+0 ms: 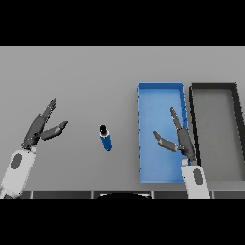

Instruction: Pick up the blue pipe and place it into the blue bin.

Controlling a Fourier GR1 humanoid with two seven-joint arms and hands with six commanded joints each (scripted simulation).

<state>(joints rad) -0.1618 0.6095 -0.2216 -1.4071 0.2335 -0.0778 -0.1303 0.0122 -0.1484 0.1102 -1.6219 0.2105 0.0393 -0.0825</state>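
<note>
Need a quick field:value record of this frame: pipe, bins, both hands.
pipe: blue pipe with a dark end, on the grey table, left of the bins, not held
target: blue bin, nothing inside
other bin: dark bin, directly right of the blue bin
left robot hand: left robot hand open, left of the pipe, apart from it
right robot hand: right robot hand open, over the blue bin's right side
task state: pipe not yet picked up
</note>
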